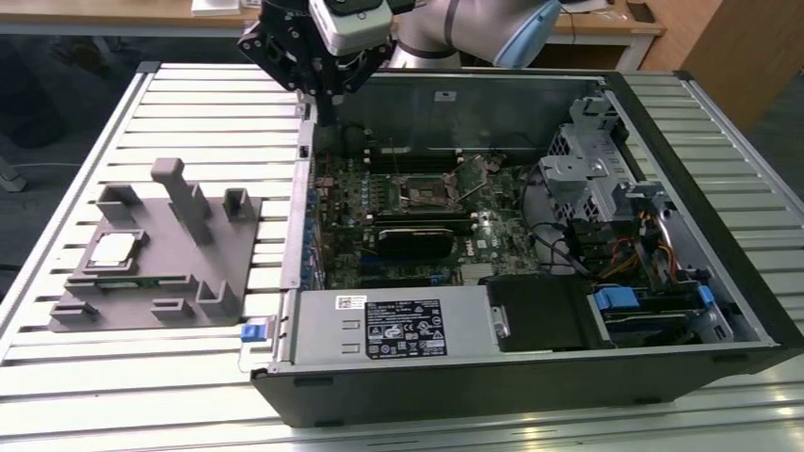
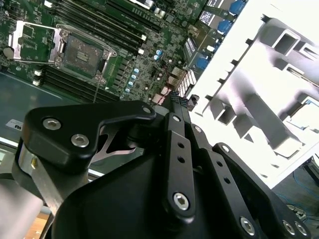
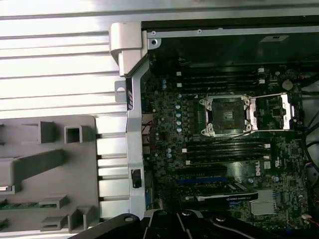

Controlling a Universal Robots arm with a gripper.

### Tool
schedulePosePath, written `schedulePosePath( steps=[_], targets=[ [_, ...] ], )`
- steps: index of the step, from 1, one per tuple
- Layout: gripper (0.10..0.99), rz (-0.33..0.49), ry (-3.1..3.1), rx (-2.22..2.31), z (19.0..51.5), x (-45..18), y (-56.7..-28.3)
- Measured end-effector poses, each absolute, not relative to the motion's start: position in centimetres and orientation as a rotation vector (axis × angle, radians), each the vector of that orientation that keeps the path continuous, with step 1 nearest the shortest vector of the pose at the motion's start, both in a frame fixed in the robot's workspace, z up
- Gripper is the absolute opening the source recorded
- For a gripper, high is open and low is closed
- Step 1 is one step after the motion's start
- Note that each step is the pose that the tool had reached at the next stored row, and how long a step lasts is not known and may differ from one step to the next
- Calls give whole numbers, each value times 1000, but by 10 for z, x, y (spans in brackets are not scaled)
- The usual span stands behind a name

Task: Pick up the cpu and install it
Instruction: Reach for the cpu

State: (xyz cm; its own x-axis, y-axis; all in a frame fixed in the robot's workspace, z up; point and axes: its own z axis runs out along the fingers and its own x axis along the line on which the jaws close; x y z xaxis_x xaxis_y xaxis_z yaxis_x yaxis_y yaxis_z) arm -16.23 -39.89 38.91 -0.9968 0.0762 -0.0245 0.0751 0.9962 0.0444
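Hovering tool [image 1: 324, 111] pinched closed above case rim [image 1: 303, 160], cpu [image 1: 113, 250] on grey tray [image 1: 75, 315]

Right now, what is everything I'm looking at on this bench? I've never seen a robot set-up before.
cpu: one, silver-white, lying on the tray at the exterior view's left.
tray: one, grey, on the table beside the computer case.
computer case: one, black and grey, side open, on the table.
motherboard: one, green, inside the case.
socket: one, dark with a metal frame, empty, on the motherboard.
power supply box: one, grey with a label, along the case's near edge.
table: one, silver, slatted.
robot arm: one, pale grey, above the case's far wall.
gripper: one, black, over the case's far corner on the tray side.
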Motion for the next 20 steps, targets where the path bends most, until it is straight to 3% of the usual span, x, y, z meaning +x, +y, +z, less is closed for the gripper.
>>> schedulePosePath(
  steps=[20],
  targets=[
    [106,68,3112,118,389,-169,-399]
  ],
)
